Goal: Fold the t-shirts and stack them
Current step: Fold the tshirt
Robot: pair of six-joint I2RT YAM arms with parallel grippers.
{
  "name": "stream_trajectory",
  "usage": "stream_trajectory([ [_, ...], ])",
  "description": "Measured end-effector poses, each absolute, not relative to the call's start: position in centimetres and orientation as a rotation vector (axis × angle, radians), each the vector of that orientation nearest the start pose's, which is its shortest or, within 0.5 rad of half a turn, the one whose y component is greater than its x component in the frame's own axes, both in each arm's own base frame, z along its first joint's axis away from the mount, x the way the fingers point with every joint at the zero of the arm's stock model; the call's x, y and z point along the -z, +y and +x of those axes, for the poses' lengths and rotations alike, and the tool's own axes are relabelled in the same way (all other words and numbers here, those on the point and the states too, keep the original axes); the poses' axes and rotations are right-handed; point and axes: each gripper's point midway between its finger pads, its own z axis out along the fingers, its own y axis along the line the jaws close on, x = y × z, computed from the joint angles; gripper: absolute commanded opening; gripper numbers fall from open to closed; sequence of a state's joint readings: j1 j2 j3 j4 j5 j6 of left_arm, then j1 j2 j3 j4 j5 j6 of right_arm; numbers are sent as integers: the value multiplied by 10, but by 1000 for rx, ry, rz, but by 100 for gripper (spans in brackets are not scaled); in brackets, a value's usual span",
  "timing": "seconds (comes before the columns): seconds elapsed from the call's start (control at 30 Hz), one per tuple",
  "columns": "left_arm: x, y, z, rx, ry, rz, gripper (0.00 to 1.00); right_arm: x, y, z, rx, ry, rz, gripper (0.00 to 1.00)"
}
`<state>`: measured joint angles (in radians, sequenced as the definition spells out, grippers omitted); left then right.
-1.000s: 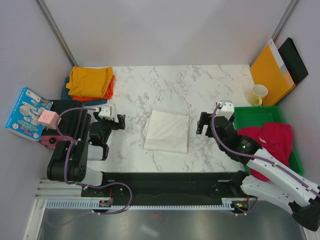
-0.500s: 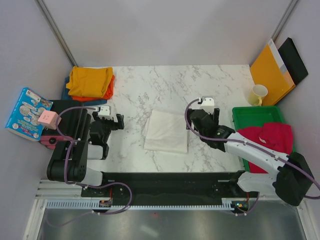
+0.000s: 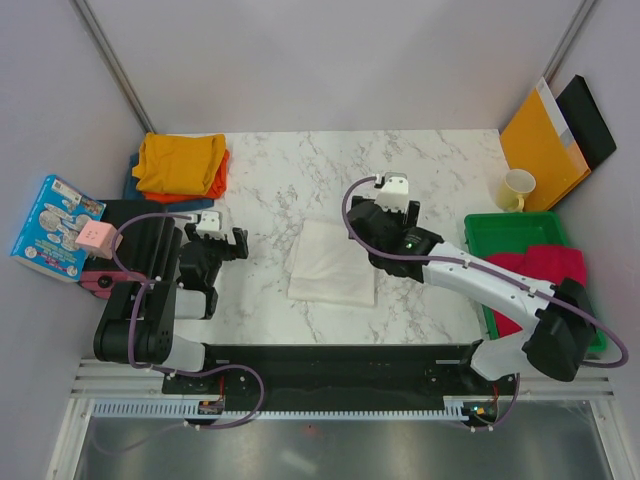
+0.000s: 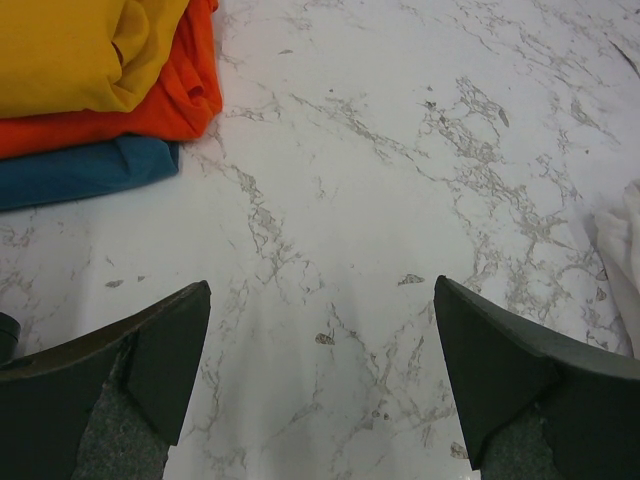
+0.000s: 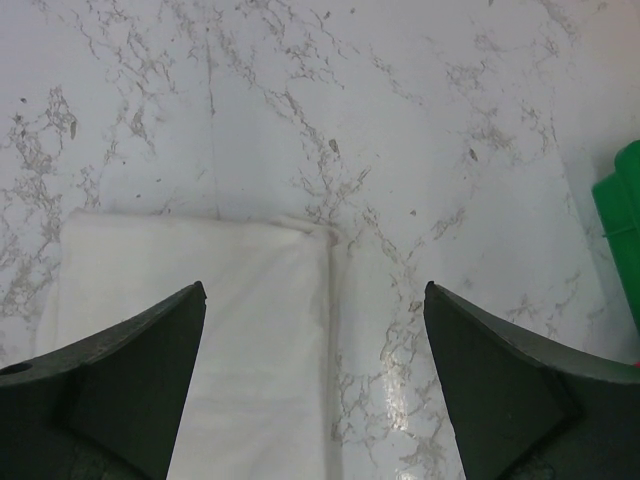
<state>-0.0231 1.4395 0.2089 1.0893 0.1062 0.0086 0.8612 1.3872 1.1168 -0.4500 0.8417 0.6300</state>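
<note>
A folded white t-shirt (image 3: 332, 263) lies flat at the table's middle; its right edge shows in the right wrist view (image 5: 200, 340). My right gripper (image 3: 382, 222) hangs open and empty high above that shirt's far right corner, the jaws wide apart (image 5: 315, 300). A stack of folded shirts sits at the back left: mustard yellow (image 3: 178, 162) on orange (image 3: 212, 182) on blue (image 3: 160, 203). They show in the left wrist view too (image 4: 70, 50). A crimson-pink shirt (image 3: 538, 272) lies crumpled in the green tray (image 3: 510, 229). My left gripper (image 3: 225, 243) is open and empty (image 4: 320, 310).
A yellow mug (image 3: 516, 188) and an orange-yellow envelope (image 3: 540, 140) stand at the back right. A blue printed box (image 3: 55, 225) and a pink object (image 3: 95, 237) lie off the table's left side.
My right arm has swung left from beside the green tray to over the white shirt's far right corner. The left arm has not moved.
</note>
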Motion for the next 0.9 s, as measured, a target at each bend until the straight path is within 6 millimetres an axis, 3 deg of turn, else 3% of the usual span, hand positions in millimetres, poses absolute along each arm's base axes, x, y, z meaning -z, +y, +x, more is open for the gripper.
stream_trajectory([
  [0.27, -85, -40, 367, 151, 1776, 188, 100, -172, 213, 304, 136, 2080, 136, 97],
  [0.33, -92, -49, 394, 192, 1901, 222, 100, -163, 216, 301, 156, 2096, 119, 97],
  [0.4, -122, -59, 433, 240, 1956, 248, 100, -153, 221, 301, 169, 2112, 98, 94],
  [0.43, -138, -64, 444, 269, 1966, 262, 100, -147, 223, 301, 179, 2123, 88, 73],
  [0.5, -157, -70, 448, 314, 1990, 278, 100, -135, 228, 304, 204, 2146, 63, 43],
  [0.57, -159, -78, 434, 384, 2048, 286, 100, -120, 239, 308, 201, 2172, 57, 1],
  [0.7, -126, -97, 391, 544, 2232, 272, 100, -92, 252, 310, 196, 2221, 36, 0],
  [0.8, -109, -110, 366, 631, 2335, 260, 75, -77, 264, 310, 165, 2257, 22, 0],
  [0.9, -106, -130, 350, 713, 2375, 296, 70, -70, 280, 315, 118, 2276, 24, 0],
])
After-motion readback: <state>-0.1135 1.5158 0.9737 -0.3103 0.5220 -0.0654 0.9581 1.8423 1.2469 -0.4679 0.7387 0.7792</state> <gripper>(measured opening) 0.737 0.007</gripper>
